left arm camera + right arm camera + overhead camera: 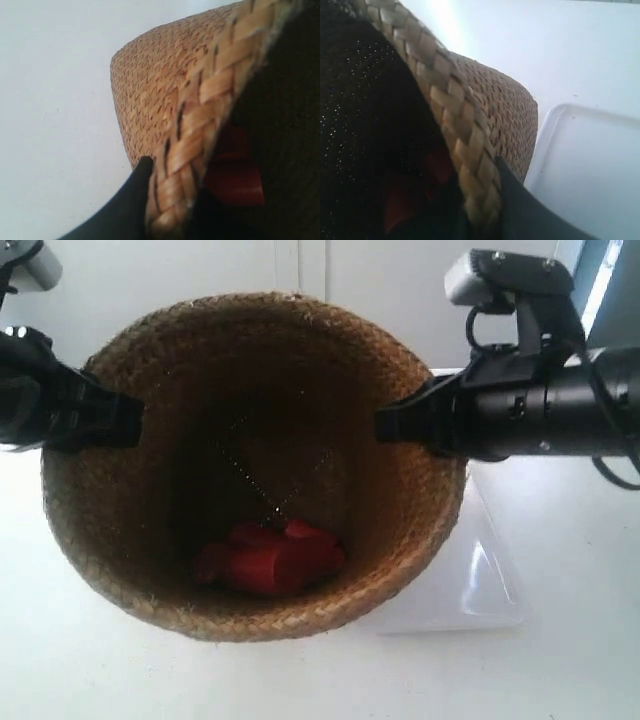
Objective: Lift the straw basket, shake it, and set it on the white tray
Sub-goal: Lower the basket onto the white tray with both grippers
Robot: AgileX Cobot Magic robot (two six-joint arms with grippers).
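While each gripper is clamping the braided rim from opposite sides, the basket (250, 470) is hanging between them, its mouth tipping toward the exterior camera. The left gripper (170, 200) is closing narrowly on the rim, one dark finger (135, 195) pressing the outer weave and the other sitting inside. The right gripper (480, 210) is doing the same on the far side of the rim. As the tray (590, 165) is showing just past the right gripper's outer finger, the arm at the exterior view's right is, I judge, the right one.

The step in hand is looking like the lift or the shake. Whether the base is clearing the table (80, 670) is not plain from these views.

The tray is lying below the right gripper and outward from it, beside the basket's base and partly hidden by the wall. So the next move is calling for both arms travelling together toward the right gripper's side, levelling the basket, then lowering it squarely inside the tray's rim before either grip is loosening.

Counting: one basket, one tray, two grippers. A clump of red pieces (270, 555) is lying low in the basket, between the grippers and beneath them; their number is unclear.
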